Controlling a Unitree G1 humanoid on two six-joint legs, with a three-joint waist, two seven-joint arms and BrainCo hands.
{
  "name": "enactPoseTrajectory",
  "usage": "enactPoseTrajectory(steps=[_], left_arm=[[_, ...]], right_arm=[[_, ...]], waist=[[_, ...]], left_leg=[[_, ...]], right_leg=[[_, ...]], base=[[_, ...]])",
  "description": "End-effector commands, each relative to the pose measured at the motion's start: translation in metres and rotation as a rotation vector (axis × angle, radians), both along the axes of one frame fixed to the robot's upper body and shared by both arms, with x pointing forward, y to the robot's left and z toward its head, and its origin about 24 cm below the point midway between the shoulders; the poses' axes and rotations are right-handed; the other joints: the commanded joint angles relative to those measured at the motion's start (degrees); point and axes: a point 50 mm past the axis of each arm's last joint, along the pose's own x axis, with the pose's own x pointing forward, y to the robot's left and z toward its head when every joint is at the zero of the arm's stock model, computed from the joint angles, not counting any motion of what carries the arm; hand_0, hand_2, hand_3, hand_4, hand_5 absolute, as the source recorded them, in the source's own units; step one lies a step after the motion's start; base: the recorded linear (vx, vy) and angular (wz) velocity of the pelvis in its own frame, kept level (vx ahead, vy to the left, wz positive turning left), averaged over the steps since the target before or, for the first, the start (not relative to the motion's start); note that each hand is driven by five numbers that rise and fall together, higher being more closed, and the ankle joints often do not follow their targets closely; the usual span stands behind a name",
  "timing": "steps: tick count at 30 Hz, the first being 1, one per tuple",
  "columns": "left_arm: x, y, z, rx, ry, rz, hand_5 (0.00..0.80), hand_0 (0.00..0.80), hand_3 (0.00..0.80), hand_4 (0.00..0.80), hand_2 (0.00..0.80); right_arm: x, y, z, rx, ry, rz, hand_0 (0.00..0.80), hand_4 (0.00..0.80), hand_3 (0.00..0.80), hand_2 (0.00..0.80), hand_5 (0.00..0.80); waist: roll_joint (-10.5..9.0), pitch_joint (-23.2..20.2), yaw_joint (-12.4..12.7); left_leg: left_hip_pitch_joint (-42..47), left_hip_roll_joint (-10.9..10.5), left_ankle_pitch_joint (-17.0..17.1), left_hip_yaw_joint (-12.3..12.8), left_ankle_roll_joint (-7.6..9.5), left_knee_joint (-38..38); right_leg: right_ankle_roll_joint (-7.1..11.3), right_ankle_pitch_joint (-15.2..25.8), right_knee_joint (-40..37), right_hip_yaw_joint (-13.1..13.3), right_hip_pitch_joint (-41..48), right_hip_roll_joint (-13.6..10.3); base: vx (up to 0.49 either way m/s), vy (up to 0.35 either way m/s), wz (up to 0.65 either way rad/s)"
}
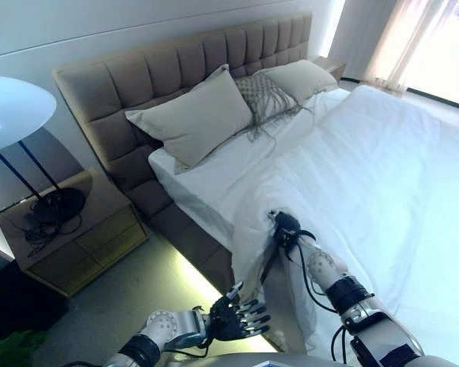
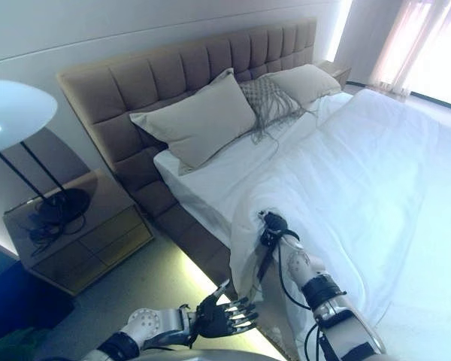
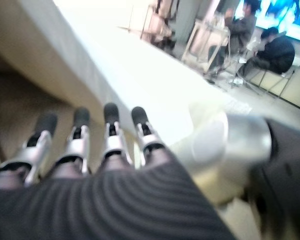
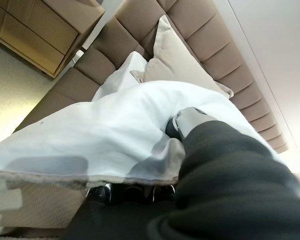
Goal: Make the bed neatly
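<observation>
Eye views: you see the white duvet (image 1: 367,168) covering most of the bed but stopping short of the three pillows (image 1: 195,115) at 11 o'clock, so pulling it up and smoothing is left; your right hand (image 1: 285,226) pinches its near corner, your left hand (image 1: 241,317) moves spread at 6 o'clock. Left wrist view: fingers (image 3: 110,132) straight and parted, holding nothing. Right wrist view: duvet edge (image 4: 125,150) drapes over the hand, fingertips largely hidden.

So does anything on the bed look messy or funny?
Yes. The white duvet is bunched near its corner, where the right hand pinches it, leaving bare sheet below the pillows. The fringed grey patterned cushion lies wedged crookedly between two beige pillows.
</observation>
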Motion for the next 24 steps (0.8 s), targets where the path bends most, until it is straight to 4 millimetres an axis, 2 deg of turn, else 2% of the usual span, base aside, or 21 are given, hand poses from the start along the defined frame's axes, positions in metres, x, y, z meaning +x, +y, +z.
enactPoseTrajectory(steps=[1, 7, 15, 20, 24], left_arm=[[0.02, -0.034, 0.021, -0.136, -0.002, 0.015, 0.0, 0.0, 0.0, 0.0, 0.0], [0.016, -0.05, 0.022, -0.183, 0.115, 0.085, 0.0, 0.0, 0.0, 0.0, 0.0], [0.014, -0.055, 0.016, -0.204, 0.161, 0.155, 0.0, 0.0, 0.0, 0.0, 0.0], [0.026, -0.058, 0.018, -0.201, 0.128, 0.206, 0.0, 0.0, 0.0, 0.0, 0.0], [0.045, -0.053, 0.021, -0.163, 0.113, 0.264, 0.0, 0.0, 0.0, 0.0, 0.0]], right_arm=[[0.021, 0.012, 0.053, 0.095, -0.23, 0.05, 0.8, 0.8, 0.8, 0.8, 0.8], [0.015, 0.019, 0.053, 0.128, -0.248, 0.063, 0.8, 0.8, 0.8, 0.8, 0.8], [0.008, 0.024, 0.062, 0.155, -0.273, 0.062, 0.8, 0.8, 0.8, 0.8, 0.8], [0.004, 0.03, 0.061, 0.168, -0.266, 0.077, 0.8, 0.8, 0.8, 0.8, 0.8], [0.002, 0.04, 0.061, 0.186, -0.254, 0.098, 0.8, 0.8, 0.8, 0.8, 0.8]], waist=[[0.16, -0.1, 0.7], [-0.43, 0.4, -0.8], [-1.08, 1.1, -1.9], [-1.08, 1.5, -2.6], [-1.33, 1.6, -3.3]], left_leg=[[1.8, 5.2, -2.5, 4.5, 1.55, 5.3], [2.7, 5.9, -2.6, 5.7, 1.39, 4.7], [2.6, 6.3, -2.3, 6.2, 1.18, 4.2], [2.9, 6.7, -1.8, 6.6, 1.02, 3.7], [4.2, 7.0, -1.4, 7.2, 0.79, 3.1]], right_leg=[[0.43, 8.3, 1.2, 0.9, -5.0, -4.0], [0.94, 8.7, 0.9, 1.9, -5.1, -4.0], [1.71, 9.3, 0.8, 1.9, -5.5, -4.3], [1.8, 9.5, 0.8, 2.3, -5.7, -3.9], [1.79, 9.7, 0.5, 3.1, -4.9, -3.4]], base=[[0.031, -0.032, -0.01], [0.027, -0.024, 0.0], [0.009, -0.013, 0.0], [0.003, -0.008, 0.0], [0.068, -0.041, -0.1]])
